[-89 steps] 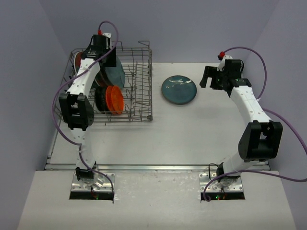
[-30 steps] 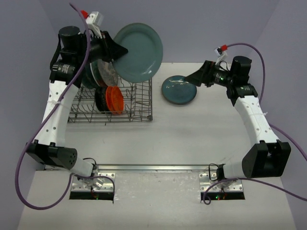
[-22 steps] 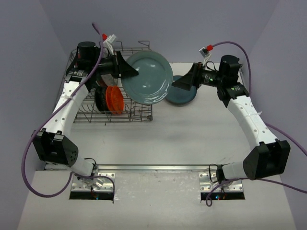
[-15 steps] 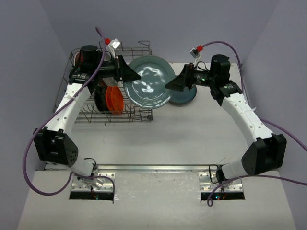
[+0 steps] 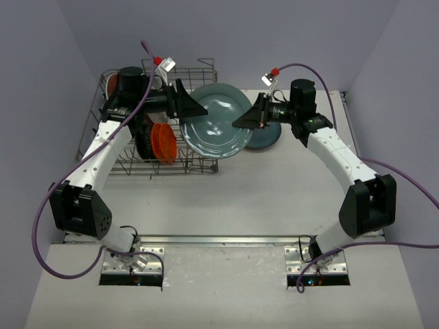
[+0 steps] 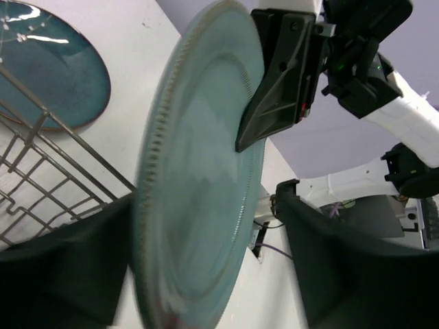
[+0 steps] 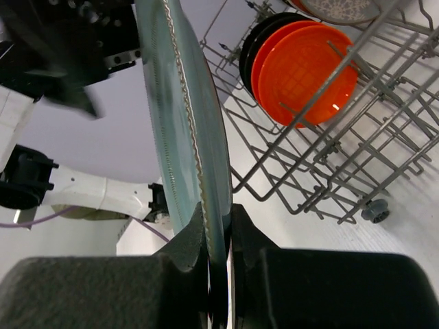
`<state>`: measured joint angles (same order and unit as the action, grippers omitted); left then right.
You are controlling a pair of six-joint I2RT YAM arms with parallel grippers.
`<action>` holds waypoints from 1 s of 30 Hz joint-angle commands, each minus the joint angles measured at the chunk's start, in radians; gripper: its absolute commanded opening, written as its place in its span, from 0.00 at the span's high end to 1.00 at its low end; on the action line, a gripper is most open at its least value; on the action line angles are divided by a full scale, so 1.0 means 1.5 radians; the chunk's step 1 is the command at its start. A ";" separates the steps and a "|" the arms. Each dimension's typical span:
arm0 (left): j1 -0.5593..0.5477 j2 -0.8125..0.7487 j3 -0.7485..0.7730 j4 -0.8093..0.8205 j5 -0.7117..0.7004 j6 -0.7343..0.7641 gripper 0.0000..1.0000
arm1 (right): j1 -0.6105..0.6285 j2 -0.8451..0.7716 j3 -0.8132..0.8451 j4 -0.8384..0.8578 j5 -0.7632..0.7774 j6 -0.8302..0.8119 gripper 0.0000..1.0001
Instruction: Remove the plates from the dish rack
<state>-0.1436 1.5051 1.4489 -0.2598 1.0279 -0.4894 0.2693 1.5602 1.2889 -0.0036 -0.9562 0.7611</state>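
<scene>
A large grey-blue plate [image 5: 216,123] hangs in the air between both arms, just right of the dish rack [image 5: 195,161]. My right gripper [image 5: 241,121] is shut on its right rim, the fingers [image 7: 195,243] pinching the edge of the grey-blue plate [image 7: 184,123]. My left gripper [image 5: 194,108] is at the left rim and open. Its fingers [image 6: 350,267] stand wide on either side of the grey-blue plate [image 6: 199,171] without touching it. Orange plates [image 5: 164,142] and a black plate [image 5: 143,140] stand upright in the rack.
A dark teal plate [image 5: 266,139] lies flat on the table behind the held plate, partly hidden by it. A red-rimmed plate [image 5: 110,83] stands at the rack's far left corner. Purple cables loop from both arms. Walls close in on the left and the back.
The right gripper has shut on the plate's right rim and the left gripper has opened off its left rim. The plate has come up and to the right.
</scene>
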 commanded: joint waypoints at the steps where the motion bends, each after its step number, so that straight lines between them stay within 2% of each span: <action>1: 0.000 -0.026 0.050 -0.002 -0.037 0.018 0.02 | -0.043 -0.041 -0.033 0.066 -0.003 0.063 1.00; 6: 0.039 -0.007 0.106 -0.053 -0.097 0.034 0.00 | -0.184 -0.049 -0.079 0.143 -0.064 0.168 1.00; 9: 0.062 0.001 0.139 -0.060 -0.102 0.034 0.00 | -0.278 -0.037 -0.091 0.142 -0.084 0.168 1.00; 13: 0.070 0.007 0.172 -0.063 -0.105 0.041 0.00 | -0.343 0.015 -0.079 0.092 -0.080 0.122 1.00; 17: 0.071 0.015 0.225 -0.073 -0.127 0.063 0.00 | -0.351 0.083 -0.039 0.034 -0.037 0.048 1.00; 20: 0.071 0.018 0.236 -0.077 -0.136 0.068 0.00 | -0.349 0.126 -0.019 0.009 -0.029 0.043 1.00; 30: 0.071 0.019 0.206 -0.073 -0.139 0.071 0.00 | -0.295 0.281 0.088 -0.028 0.011 0.031 1.00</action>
<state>-0.0376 1.5346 1.7636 -0.3950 0.8257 -0.3969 -0.2202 1.9818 1.2971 -0.1112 -0.8802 0.8213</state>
